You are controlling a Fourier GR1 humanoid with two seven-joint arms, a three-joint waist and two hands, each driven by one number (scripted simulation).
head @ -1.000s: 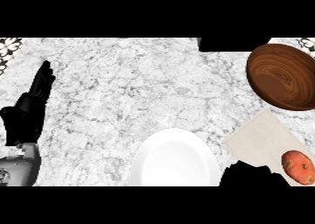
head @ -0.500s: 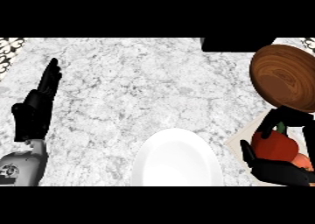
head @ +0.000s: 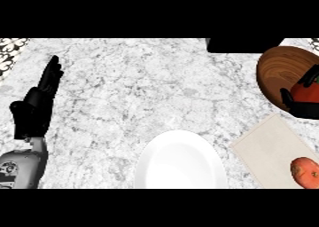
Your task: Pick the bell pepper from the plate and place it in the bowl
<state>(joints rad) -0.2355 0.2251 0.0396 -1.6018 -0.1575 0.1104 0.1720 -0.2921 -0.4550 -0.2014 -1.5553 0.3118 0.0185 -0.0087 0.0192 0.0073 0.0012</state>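
Red bell pepper (head: 310,92) grasped by curled right hand (head: 305,107) fingers over wooden bowl (head: 284,74), left hand (head: 36,109) fingers straight

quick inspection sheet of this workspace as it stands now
surface: marble counter, patterned tile at the top corners
job's things: bell pepper in the right hand over the wooden bowl; white plate at the lower edge
clutter: beige mat bearing an orange-red fruit
hands: right curled round the pepper; left hand open, resting at left
cables: nothing seen
surroundings: dark block at the top edge
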